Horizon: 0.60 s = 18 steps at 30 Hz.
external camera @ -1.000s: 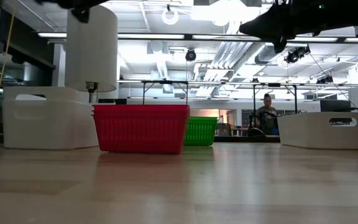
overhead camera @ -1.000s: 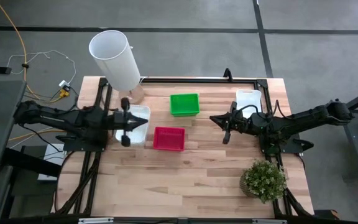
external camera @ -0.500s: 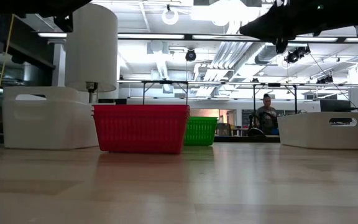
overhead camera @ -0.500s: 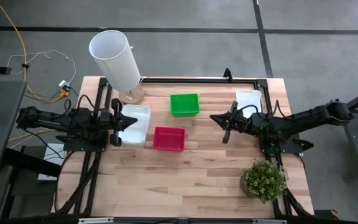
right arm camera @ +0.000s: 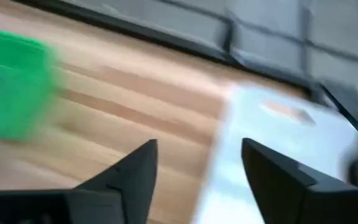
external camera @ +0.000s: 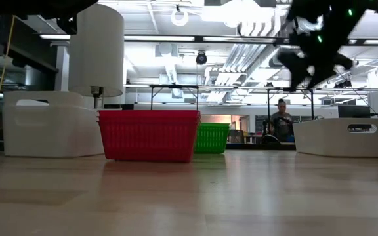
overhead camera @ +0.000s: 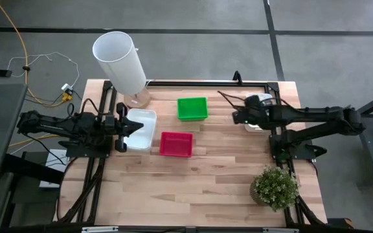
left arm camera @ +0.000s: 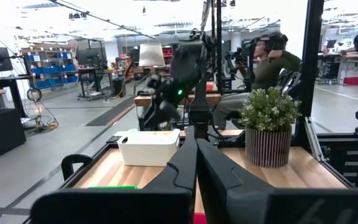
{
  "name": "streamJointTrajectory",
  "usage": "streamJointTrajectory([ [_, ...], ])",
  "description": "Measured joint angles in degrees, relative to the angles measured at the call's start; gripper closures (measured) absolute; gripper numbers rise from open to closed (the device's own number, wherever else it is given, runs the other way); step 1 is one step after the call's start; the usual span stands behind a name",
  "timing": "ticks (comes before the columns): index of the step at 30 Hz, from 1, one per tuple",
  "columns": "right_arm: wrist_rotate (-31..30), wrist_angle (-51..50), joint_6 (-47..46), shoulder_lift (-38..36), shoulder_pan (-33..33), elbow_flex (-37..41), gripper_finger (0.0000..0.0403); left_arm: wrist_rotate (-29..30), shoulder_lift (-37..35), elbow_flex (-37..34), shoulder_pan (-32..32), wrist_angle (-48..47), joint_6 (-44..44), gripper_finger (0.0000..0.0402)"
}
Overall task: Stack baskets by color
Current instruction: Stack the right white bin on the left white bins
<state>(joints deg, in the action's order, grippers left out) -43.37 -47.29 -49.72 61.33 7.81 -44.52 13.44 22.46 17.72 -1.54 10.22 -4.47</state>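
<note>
From above, the red basket sits mid-table – green basket just behind it, a white basket just off its left side under the left gripper, fingers pinched together. Right of red, the right gripper hovers beside another white basket. Right wrist view – fingers spread wide, nothing held.

Wood-plank table; meshed plastic red basket.

No readable text or labels anywhere.

white cylinder: table's far-left corner | potted plant: near-right corner | person: background
</note>
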Motion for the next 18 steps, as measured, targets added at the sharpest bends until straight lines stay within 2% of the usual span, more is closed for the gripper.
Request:
streamJointTrajectory([
  [3, 0.03, -3.0, -7.19, 1.13, 2.19, 4.16, 0.0166, 0.01, -0.02, 0.0, 0.0, 0.04, 0.0, 0.0401],
  [6, 1.17, -0.04, -11.22, 1.39, 3.35, 8.11, 0.0159, 0.0, -0.02, 0.0, 0.0, 0.07, 0.05, 0.0401],
  [11, 4.22, 7.68, -11.54, 1.39, 3.57, 13.23, 0.0163, -0.01, 0.0, 0.0, 0.0, 0.02, 1.35, 0.0401],
  [18, 4.38, 16.26, -11.98, 1.42, 3.59, 17.85, 0.0187, 0.03, 0.0, 0.0, 0.0, 0.07, 1.53, 0.0401],
])
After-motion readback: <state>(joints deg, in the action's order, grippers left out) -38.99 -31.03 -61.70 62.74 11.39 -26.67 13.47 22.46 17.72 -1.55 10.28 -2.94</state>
